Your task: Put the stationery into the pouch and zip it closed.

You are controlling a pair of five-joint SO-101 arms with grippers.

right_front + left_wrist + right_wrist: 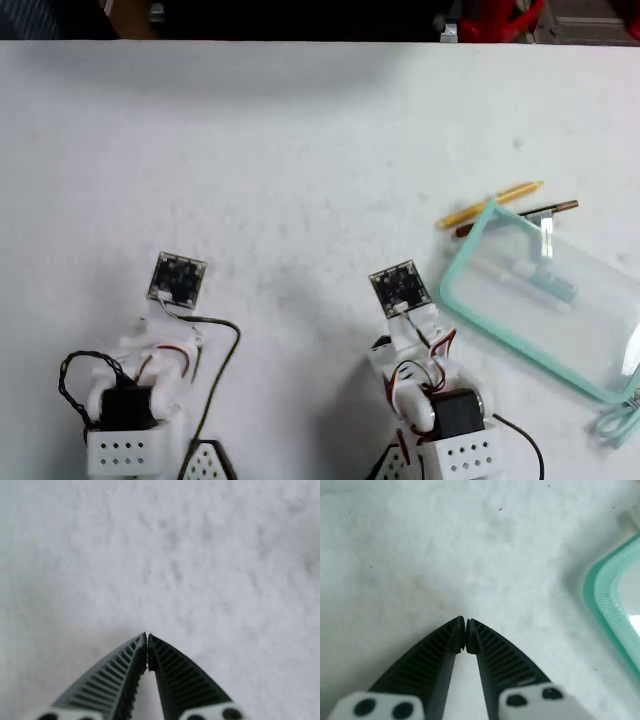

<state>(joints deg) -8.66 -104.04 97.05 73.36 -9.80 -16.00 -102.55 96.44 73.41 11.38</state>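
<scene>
On the white table [300,150], the task appears barely begun. A clear pouch [590,330] with a teal rim lies flat just to the right of the right pincer [465,630], not touching it. A pale pen-like item [530,278] seems to lie inside the pouch, though it may be underneath. The right pincer and the left pincer [147,645] are both closed and empty, over bare table. A yellow pen [490,205] and a brown pen [520,215] lie outside at the pouch's far edge, ahead and to the right of the right pincer. Still to do, by judgement: load both pens, then zip; whether the zip is open cannot be told.
</scene>
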